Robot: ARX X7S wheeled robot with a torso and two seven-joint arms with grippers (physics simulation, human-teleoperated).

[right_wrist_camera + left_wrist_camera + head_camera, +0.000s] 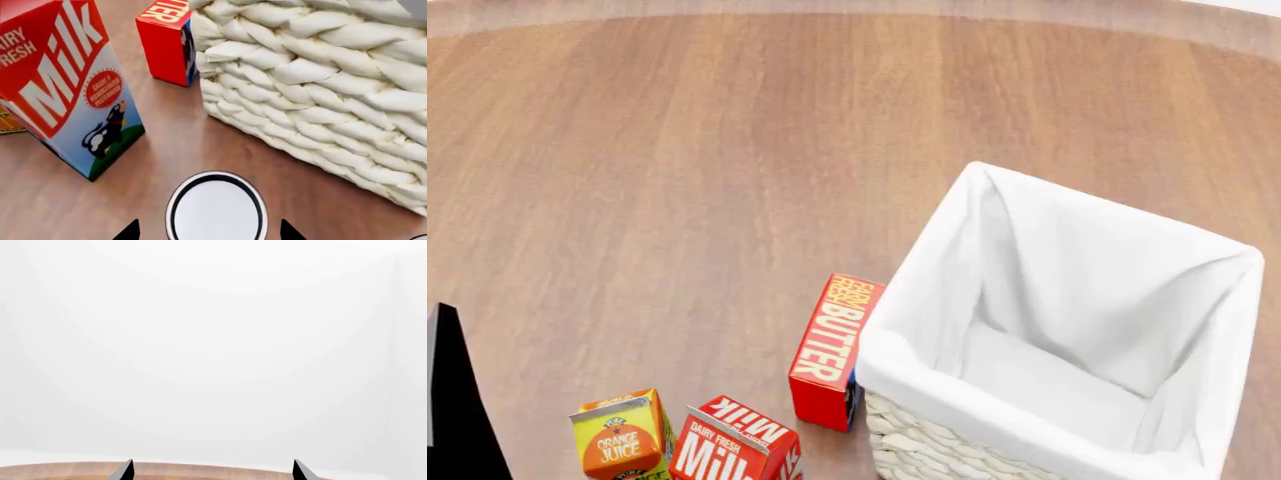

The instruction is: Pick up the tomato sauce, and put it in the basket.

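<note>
From my seat the job had barely started. In the right wrist view the right pincer (209,232) was spread, its two dark tips either side of the silver top of a can (216,210) standing upright on the worktop (180,130). I took that for the tomato sauce, though the label was hidden from above, so I could not be sure. The tips flanked the can without pinching it; the grasp, the lift and the drop were all still to do.

Just beyond the can stood the milk carton (70,85) on one side and the woven wall of the basket (313,85) on the other, with the butter box (167,42) further back, just beside the basket.

From the head view the basket's white liner (1054,290) held nothing I could see. The orange juice carton (621,435) stood beside the milk.

The left pincer (212,471) was spread too, holding nothing, pointed past the worktop's edge at a blank wall.
</note>
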